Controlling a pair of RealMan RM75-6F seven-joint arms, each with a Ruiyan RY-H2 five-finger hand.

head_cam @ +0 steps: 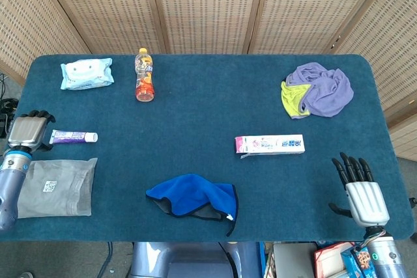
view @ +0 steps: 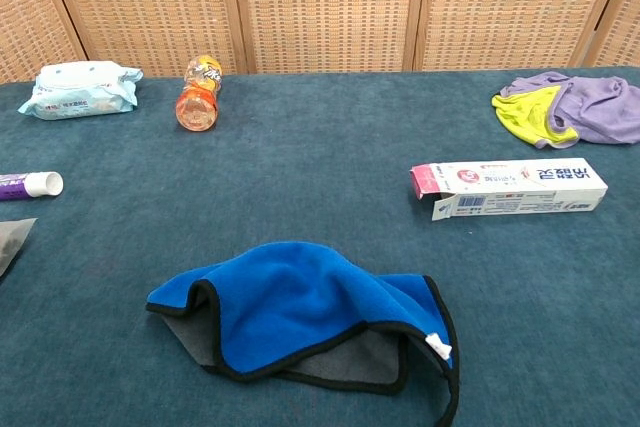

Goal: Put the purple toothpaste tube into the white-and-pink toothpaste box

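Purple tube (head_cam: pixel 73 137) lies crosswise, cap rightward; left hand (head_cam: pixel 27 131) beside it, empty, fingers apart.

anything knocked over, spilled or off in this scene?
One thing: the orange drink bottle lies on its side near the table's far edge, no spill visible. The toothpaste box has its pink end flap open, which suits the task. The cloths are just crumpled.

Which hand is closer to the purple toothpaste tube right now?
Left. The left hand sits just beside the purple toothpaste tube, at its tail end; the right hand is across the table at the near right corner.
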